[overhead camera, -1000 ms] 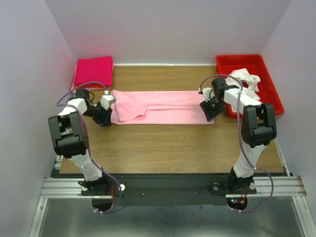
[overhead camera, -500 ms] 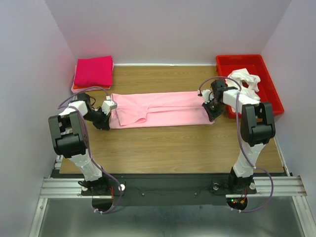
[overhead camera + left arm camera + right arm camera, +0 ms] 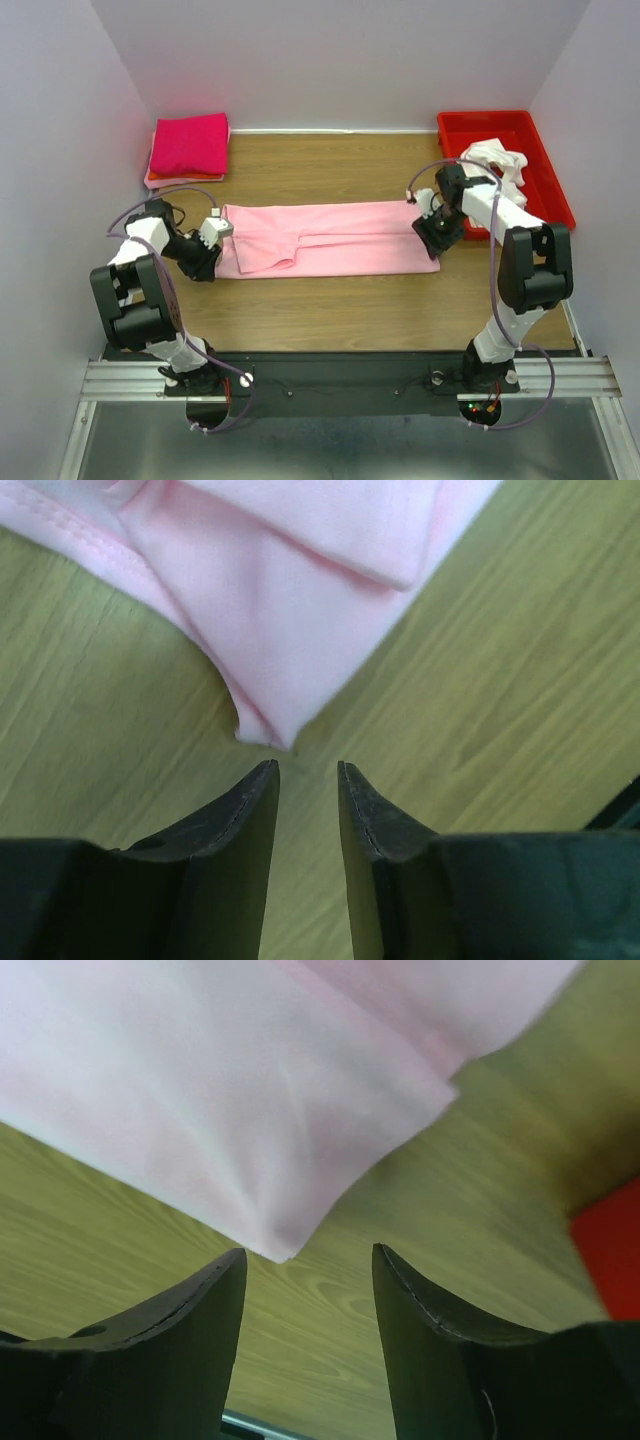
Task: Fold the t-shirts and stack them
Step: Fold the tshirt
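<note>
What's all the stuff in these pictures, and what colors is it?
pink t-shirt: one, light pink, a long folded strip across mid-table
folded shirt: one, magenta, back left, on an orange layer
bin: one, red, back right
white clothes: crumpled in the bin, count unclear
table: one, brown wood
left gripper: black fingers, open, at the strip's left corner
right gripper: black fingers, open, at its right corner

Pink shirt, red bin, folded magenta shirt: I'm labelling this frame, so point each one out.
pink shirt (image 3: 330,238), top external view, middle of the spread fabric.
red bin (image 3: 465,130), top external view, bare floor at its far end.
folded magenta shirt (image 3: 189,143), top external view, centre of its top face.
</note>
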Controlling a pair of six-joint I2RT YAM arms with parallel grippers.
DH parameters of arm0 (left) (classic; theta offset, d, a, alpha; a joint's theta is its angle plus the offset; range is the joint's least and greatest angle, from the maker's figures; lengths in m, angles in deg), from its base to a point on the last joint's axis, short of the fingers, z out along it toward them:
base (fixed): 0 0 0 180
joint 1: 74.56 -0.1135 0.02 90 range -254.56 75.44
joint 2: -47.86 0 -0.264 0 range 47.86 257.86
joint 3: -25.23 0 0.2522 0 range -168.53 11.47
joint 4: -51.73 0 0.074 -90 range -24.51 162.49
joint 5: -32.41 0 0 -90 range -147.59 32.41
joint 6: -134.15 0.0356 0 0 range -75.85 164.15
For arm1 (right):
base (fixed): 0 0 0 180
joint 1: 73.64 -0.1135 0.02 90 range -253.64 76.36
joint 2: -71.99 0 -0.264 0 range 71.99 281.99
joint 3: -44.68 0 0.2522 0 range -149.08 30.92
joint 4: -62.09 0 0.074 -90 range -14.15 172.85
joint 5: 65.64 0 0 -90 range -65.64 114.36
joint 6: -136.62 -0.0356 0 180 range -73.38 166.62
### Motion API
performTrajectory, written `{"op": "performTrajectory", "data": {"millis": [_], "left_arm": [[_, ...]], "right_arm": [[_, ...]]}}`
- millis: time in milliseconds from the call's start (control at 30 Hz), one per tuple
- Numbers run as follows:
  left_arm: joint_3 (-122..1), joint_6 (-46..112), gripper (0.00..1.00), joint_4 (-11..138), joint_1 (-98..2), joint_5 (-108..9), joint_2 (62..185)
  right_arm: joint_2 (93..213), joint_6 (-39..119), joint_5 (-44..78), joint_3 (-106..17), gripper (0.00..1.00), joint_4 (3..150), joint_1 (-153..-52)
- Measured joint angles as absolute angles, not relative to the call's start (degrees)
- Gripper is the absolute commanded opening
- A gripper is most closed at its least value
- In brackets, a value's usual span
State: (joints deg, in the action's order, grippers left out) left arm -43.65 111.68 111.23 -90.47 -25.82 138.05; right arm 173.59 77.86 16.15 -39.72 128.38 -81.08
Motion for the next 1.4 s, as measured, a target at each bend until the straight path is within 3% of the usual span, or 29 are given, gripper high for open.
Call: {"op": "performTrajectory", "data": {"millis": [267, 500, 700, 933, 1400], "left_arm": [[-47.8, 112.0, 0.49, 116.6, -91.0, -18.5, 127.5], [-45.9, 105.0, 0.48, 114.9, -90.6, -13.4, 133.2], [-46.7, 101.7, 0.48, 114.1, -90.3, -11.5, 138.4], [-49.0, 101.1, 0.49, 114.2, -89.3, -10.2, 144.6], [-50.9, 98.3, 0.50, 112.2, -86.6, -10.4, 149.2]], "right_arm": [[170.1, 70.5, 2.0, -56.9, 0.54, 130.5, -81.3], [170.4, 52.6, -10.4, -51.4, 0.55, 117.9, -90.2], [176.0, 35.5, -12.9, -46.2, 0.56, 102.4, -101.5], [185.0, 20.3, -13.4, -48.2, 0.60, 89.5, -107.2], [195.4, 7.5, -15.6, -52.4, 0.60, 81.4, -111.7]]}}
